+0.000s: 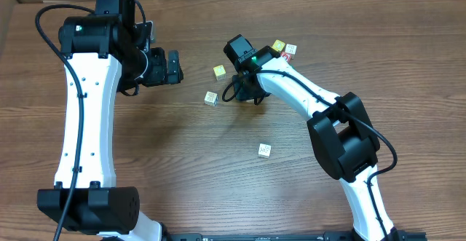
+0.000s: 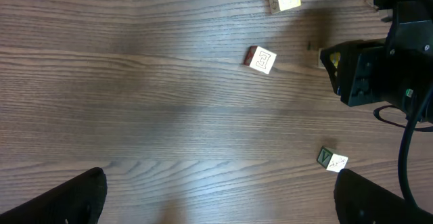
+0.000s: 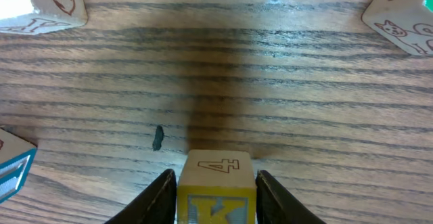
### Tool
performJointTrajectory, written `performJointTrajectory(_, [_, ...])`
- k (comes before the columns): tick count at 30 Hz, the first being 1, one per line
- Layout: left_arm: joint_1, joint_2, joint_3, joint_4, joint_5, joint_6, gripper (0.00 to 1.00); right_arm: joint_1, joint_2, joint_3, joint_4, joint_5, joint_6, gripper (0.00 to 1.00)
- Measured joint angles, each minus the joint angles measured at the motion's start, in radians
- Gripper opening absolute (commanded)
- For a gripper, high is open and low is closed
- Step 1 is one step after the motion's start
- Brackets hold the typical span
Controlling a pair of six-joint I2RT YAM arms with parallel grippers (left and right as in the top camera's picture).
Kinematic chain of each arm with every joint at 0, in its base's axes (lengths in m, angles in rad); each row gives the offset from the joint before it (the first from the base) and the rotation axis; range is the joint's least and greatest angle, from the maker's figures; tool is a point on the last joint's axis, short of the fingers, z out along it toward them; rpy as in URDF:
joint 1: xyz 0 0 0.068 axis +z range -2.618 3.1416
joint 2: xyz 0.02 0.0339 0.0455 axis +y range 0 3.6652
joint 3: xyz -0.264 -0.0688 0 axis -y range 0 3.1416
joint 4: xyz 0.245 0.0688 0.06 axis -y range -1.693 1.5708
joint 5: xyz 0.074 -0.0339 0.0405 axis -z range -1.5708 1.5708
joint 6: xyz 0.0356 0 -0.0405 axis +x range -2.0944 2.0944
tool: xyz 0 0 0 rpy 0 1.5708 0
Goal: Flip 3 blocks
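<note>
Wood-grain table (image 1: pixel 182 161). Yellow-and-cream block (image 3: pixel 216 173), "4" face up and yellow "K" face toward the wrist camera, sat between the right gripper (image 3: pixel 216 191) fingers; both were closing on its sides, not yet grasping it. Whitish teal-faced block (image 3: pixel 404 17) lay apart. Left gripper (image 2: pixel 223 200) hung spread wide, holding nothing, well apart.

Both fingers (image 3: pixel 164 195) are closing on the yellow-and-cream block (image 3: pixel 216 183) marked 4 and K
</note>
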Motion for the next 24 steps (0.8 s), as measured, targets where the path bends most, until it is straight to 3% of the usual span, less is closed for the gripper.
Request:
performJointTrajectory(4, [0.000,0.000,0.000,0.000,0.000,0.000,1.00,0.000,0.000,0.000,-0.019,0.000,0.000,0.39])
performJointTrajectory(7, [0.000,0.000,0.000,0.000,0.000,0.000,1.00,0.000,0.000,0.000,-0.036,0.000,0.002,0.32])
performJointTrajectory(16, [0.000,0.000,0.000,0.000,0.000,0.000,1.00,0.000,-0.005,0.000,-0.071,-0.020,0.005,0.30])
performJointTrajectory(24, [0.000,0.000,0.000,0.000,0.000,0.000,1.00,0.000,-0.015,0.000,-0.228,-0.149,0.037,0.29])
